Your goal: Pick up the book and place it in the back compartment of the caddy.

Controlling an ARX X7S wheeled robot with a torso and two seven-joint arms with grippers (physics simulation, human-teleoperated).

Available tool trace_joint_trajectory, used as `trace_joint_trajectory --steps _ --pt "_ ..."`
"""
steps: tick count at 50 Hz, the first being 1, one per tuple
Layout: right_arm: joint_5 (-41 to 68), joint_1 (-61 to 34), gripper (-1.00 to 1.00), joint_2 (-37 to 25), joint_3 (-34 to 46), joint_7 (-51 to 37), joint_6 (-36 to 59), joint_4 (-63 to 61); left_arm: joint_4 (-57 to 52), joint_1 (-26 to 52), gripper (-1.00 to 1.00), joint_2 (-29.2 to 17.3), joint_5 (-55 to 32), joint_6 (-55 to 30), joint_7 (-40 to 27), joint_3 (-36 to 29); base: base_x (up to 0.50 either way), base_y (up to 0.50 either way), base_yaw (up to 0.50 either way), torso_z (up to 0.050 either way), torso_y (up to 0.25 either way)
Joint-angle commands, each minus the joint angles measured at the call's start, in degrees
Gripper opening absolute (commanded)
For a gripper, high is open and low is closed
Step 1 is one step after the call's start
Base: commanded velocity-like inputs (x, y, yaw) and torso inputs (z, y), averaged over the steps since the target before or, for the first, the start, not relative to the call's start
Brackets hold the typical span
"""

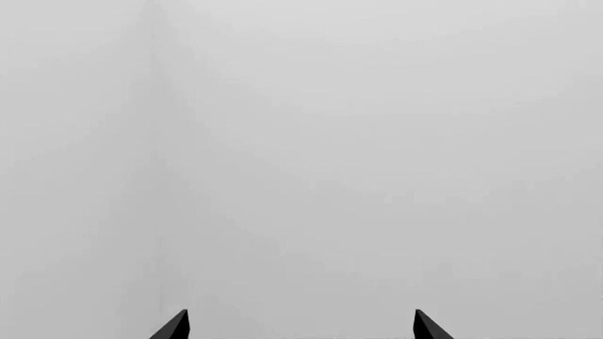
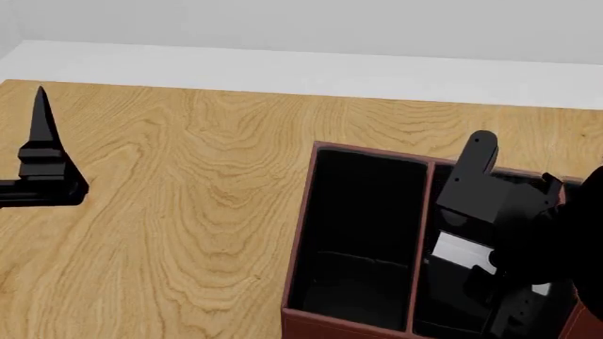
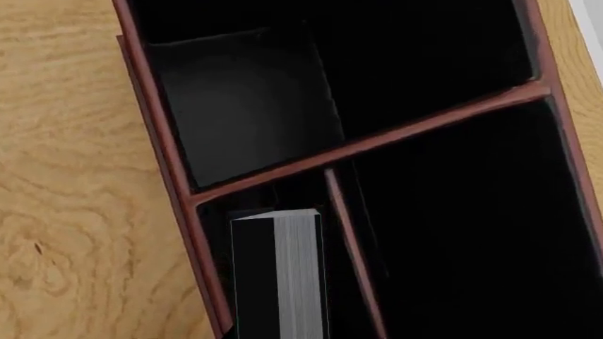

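The book, black-covered with white page edges, shows end-on in the right wrist view. It hangs over a narrow compartment of the dark red-brown caddy, between the outer wall and a thin divider. From the head camera my right gripper sits over the right side of the caddy, shut on the book, whose pale page edges show under the black gripper body. Its fingertips are hidden. My left gripper is open and empty, held up at the far left and facing a bare grey wall.
The caddy stands on a wooden table near its front right. A large black compartment takes up the caddy's left half. A white floor strip and a grey wall lie beyond the table's far edge.
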State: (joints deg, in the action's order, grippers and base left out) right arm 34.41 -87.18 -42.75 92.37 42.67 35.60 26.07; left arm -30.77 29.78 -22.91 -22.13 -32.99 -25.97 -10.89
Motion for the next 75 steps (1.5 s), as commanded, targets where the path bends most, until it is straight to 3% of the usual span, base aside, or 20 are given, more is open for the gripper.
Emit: trace_joint_trajectory --steps 1,43,75 --pt "-2.4 0.8 -1.0 1.4 -0.3 0.5 -3.5 3.9 0.3 0.4 1.0 0.0 0.0 -0.1 0.0 -0.5 0.0 0.0 0.0 0.0 0.0" --pt "-5.0 9.1 -1.0 11.8 -0.6 4.5 -17.6 26.6 -0.4 1.3 1.0 -0.3 0.3 -1.7 -1.2 -2.1 0.0 0.0 0.0 0.0 0.0" --pt "-4.5 12.1 -1.0 14.7 -0.5 8.1 -18.4 32.1 -0.4 1.4 1.0 -0.6 -0.1 -1.9 -1.5 -2.3 0.0 0.0 0.01 0.0 0.0"
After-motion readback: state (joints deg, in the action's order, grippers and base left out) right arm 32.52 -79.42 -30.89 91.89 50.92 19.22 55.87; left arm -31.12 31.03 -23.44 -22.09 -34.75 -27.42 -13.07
